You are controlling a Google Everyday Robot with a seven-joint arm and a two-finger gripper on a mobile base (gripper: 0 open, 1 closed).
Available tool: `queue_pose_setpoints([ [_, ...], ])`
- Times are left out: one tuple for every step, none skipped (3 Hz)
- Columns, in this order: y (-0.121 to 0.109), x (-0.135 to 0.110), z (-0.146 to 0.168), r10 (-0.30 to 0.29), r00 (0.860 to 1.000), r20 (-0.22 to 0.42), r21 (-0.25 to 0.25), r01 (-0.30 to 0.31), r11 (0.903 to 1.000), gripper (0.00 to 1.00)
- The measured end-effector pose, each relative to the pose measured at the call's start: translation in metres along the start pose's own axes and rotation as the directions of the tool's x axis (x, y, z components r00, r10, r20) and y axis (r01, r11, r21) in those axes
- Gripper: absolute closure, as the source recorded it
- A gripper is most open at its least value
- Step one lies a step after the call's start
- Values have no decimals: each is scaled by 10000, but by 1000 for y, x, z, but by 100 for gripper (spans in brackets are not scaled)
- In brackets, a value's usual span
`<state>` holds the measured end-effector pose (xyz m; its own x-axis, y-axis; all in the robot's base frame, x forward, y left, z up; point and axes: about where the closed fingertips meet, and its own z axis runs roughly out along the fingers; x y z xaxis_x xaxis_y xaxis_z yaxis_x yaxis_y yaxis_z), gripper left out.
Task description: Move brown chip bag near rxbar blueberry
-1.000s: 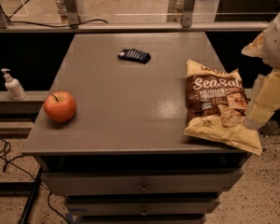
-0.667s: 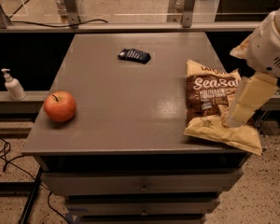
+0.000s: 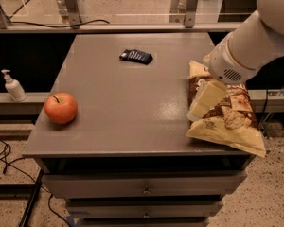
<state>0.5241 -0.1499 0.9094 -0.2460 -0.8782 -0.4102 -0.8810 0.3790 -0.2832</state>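
The big crinkly brown chip bag [image 3: 229,126] with pale yellow edges lies at the right edge of the flat grey surface [image 3: 123,98], in the lower right of the frame. One corner of it pokes out past the edge. The robot's white gripper [image 3: 202,103] is right over the bag's left side. It reaches down from the fat white arm [image 3: 255,41] that comes in from the upper right. It is there because the bag is the thing to pick up. The gripper seems to touch the bag, but the jaws are wide open.

The small flat dark blue wrapped bar [image 3: 136,56] lies near the top middle of the frame, well apart from the bag. So the bag is not yet near it. I think the grab is the step in hand, and the carry up and to the left comes after. The bag is soft and crinkly, so it could slip or flop.

A round red apple [image 3: 61,108] sits at the lower left of the surface, away from that path. A small white soap bottle [image 3: 12,85] stands off the surface, at the far left.
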Motion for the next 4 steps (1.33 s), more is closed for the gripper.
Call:
queue_pose_setpoints([
  [-5,-6,31,116,9999,1,-101,-116,9999,0],
  [-11,15,48,393,9979,-514,-68,-397,9992,0],
  [-24,42,52,589,9923,-1086,179,-573,9982,0],
  [-28,61,57,671,9881,-1381,192,-650,9977,16],
])
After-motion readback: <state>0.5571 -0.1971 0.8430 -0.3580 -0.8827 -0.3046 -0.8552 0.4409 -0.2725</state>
